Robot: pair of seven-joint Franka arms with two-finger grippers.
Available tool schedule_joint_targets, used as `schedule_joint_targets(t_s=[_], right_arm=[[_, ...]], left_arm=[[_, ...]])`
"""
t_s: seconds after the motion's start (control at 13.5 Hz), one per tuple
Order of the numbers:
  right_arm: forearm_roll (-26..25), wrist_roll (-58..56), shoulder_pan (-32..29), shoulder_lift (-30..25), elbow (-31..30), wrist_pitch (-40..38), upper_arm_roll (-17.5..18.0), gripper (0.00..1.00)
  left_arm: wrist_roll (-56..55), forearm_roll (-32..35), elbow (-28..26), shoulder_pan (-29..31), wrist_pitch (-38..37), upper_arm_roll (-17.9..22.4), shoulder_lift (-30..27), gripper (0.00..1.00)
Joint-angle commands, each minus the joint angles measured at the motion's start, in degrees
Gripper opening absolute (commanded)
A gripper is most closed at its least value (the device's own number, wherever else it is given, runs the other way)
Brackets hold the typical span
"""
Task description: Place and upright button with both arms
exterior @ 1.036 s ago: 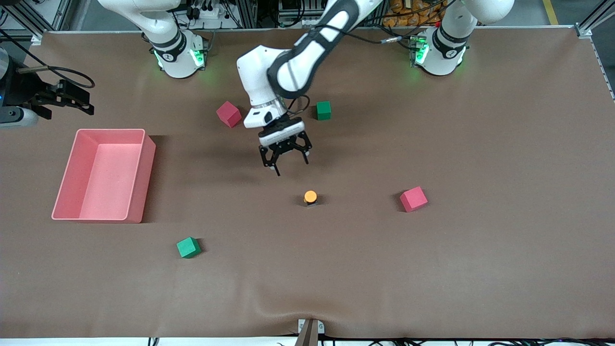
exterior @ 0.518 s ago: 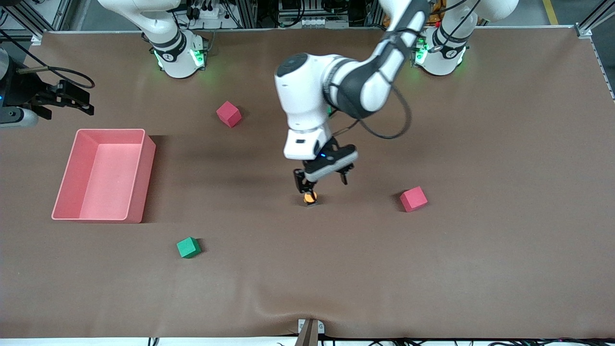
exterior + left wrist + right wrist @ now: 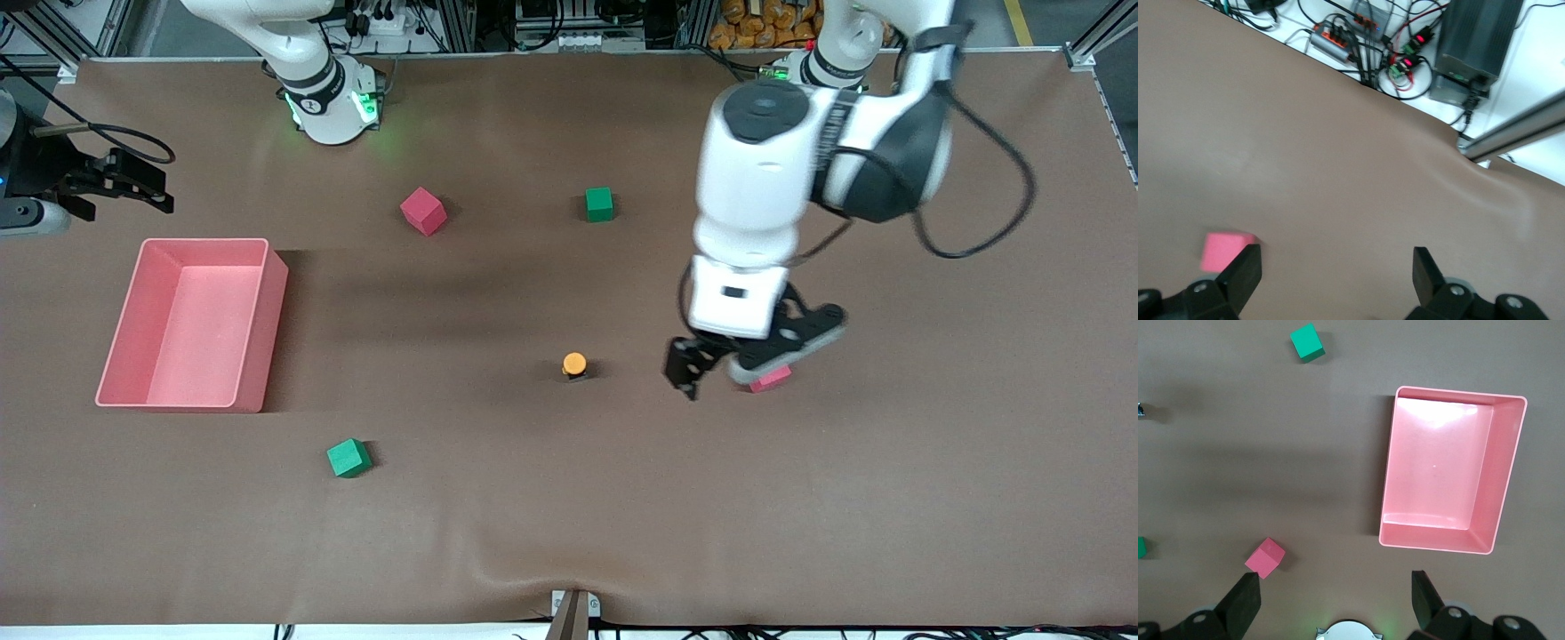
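The button [image 3: 574,364] stands near the middle of the table, its round orange cap facing up on the short black body. My left gripper [image 3: 729,368] hangs open and empty beside it, toward the left arm's end of the table. It is high over a red cube [image 3: 772,380] and partly covers it. In the left wrist view, that red cube [image 3: 1223,250] lies by one finger of the open left gripper [image 3: 1336,259]. My right gripper [image 3: 151,185] waits high at the right arm's end, open and empty. The button is apart from both grippers.
A pink bin [image 3: 258,329] sits at the right arm's end. Another red cube [image 3: 422,211] and a green cube [image 3: 598,204] lie farther from the front camera than the button, and a second green cube [image 3: 348,458] lies nearer. The right wrist view shows the bin [image 3: 1505,473].
The left arm has swept from over the table near the farther cubes, past the button, to the red cube toward its own end. The button has stayed put, and the right arm has not moved.
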Motion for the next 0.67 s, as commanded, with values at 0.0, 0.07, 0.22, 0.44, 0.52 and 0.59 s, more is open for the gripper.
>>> schedule_joint_targets(t_s=[0.0, 0.07, 0.22, 0.44, 0.52, 0.59], right_arm=[[-1.0, 0.8, 0.1, -0.4, -0.4, 0.2, 0.1, 1.0], [-1.0, 0.8, 0.1, -0.4, -0.4, 0.2, 0.1, 1.0], [-1.0, 0.7, -0.1, -0.4, -0.3, 0.2, 0.1, 1.0], [-1.0, 0.7, -0.2, -0.4, -0.2, 0.2, 0.1, 1.0], [-1.0, 0.6, -0.2, -0.4, -0.2, 0.2, 0.1, 1.0], [-1.0, 0.0, -0.6, -0.5, -0.1, 0.2, -0.2, 1.0]], left_arm=[[10.9, -3.8, -1.5, 9.8, -1.5, -5.1, -3.2, 1.0], [15.8, -4.0, -1.3, 14.6, -2.9, -8.0, -3.8, 1.0], [22.6, -5.1, -1.5, 22.2, -5.0, -12.8, -5.4, 1.0], [31.5, -7.3, -1.5, 29.5, -11.8, -15.2, -8.3, 1.0], [35.0, -7.4, -1.6, 32.4, -14.0, -16.1, -9.3, 1.0], [39.4, -7.5, -1.6, 34.3, -16.2, -16.3, -10.3, 1.0]])
